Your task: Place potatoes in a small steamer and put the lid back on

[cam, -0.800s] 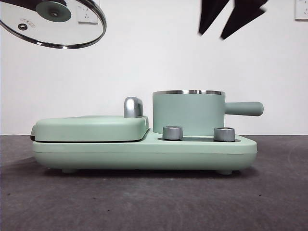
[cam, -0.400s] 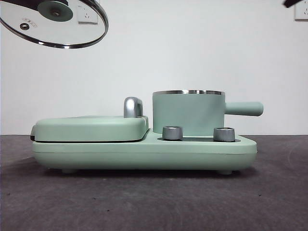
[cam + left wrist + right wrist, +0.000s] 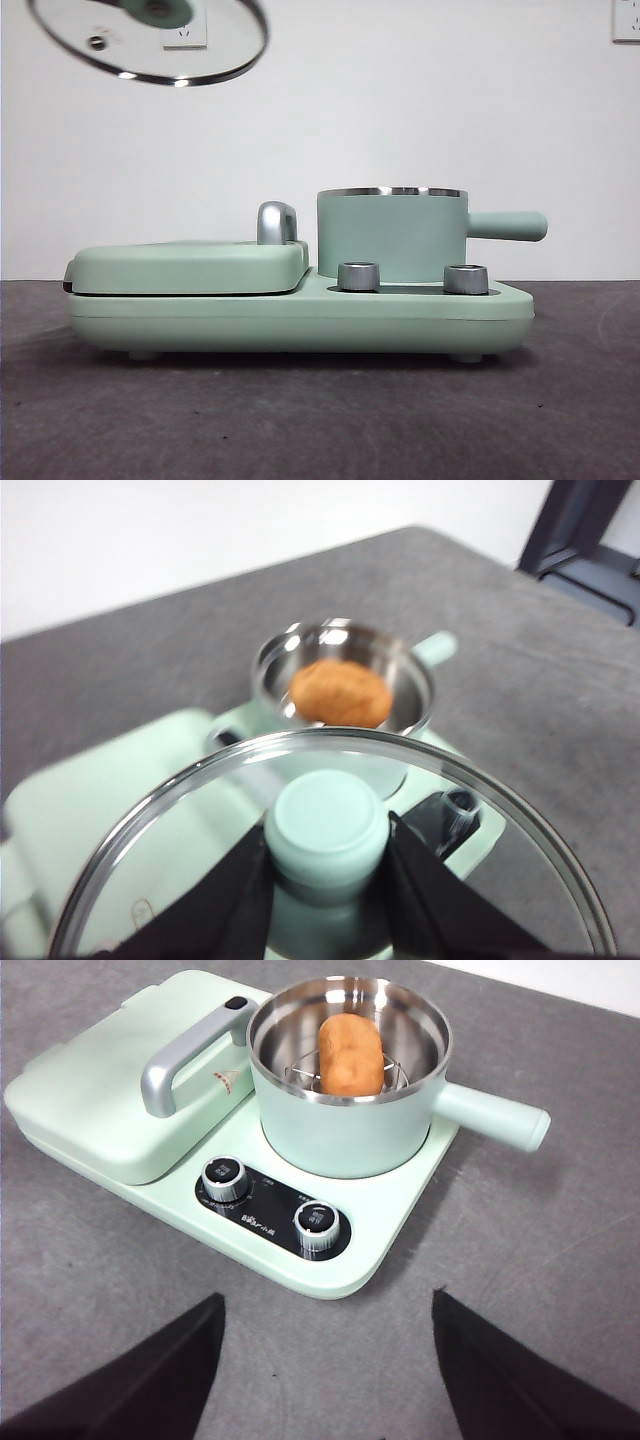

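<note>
White wall, wall socket, grey tabletop

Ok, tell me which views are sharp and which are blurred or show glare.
Left wrist view: the lid fairly sharp, the potato and background fuzzy. Right wrist view: crisp, with bright reflections inside the small steamer. Front view: the steamer is sharp, while the raised lid's rim is slightly smeared with small highlights.
</note>
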Tool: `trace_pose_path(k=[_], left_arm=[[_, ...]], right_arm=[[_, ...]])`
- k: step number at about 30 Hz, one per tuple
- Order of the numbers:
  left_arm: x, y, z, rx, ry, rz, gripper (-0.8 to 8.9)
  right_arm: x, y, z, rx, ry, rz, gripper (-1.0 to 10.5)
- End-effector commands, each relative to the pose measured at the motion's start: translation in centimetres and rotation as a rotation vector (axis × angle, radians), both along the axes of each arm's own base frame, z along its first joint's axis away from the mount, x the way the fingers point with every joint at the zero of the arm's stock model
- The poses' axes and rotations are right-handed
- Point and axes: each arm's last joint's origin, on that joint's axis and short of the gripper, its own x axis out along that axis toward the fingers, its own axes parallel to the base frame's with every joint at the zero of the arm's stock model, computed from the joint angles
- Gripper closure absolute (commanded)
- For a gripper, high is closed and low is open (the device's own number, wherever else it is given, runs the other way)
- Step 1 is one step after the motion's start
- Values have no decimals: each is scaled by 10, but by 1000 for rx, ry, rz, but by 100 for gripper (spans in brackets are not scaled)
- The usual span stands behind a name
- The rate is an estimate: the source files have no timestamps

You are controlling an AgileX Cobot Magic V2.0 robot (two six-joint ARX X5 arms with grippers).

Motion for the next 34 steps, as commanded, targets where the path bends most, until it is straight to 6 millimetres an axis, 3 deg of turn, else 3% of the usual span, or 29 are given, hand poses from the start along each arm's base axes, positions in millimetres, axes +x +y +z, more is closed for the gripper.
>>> trace_pose_path(k=[1, 16, 27, 34], left_arm=[[7, -13, 8, -26, -90, -50, 799], [75, -75, -10, -120, -280, -133, 799], [134, -118, -16, -50, -282, -167, 799], [161, -140, -28, 1, -300, -192, 799]], right_arm=[[-4, -1, 2, 31, -18, -9, 625], [-8, -3, 4, 35, -44, -6, 626], [-7, -4, 4, 22, -50, -29, 625], [-7, -4, 4, 21, -50, -28, 626]])
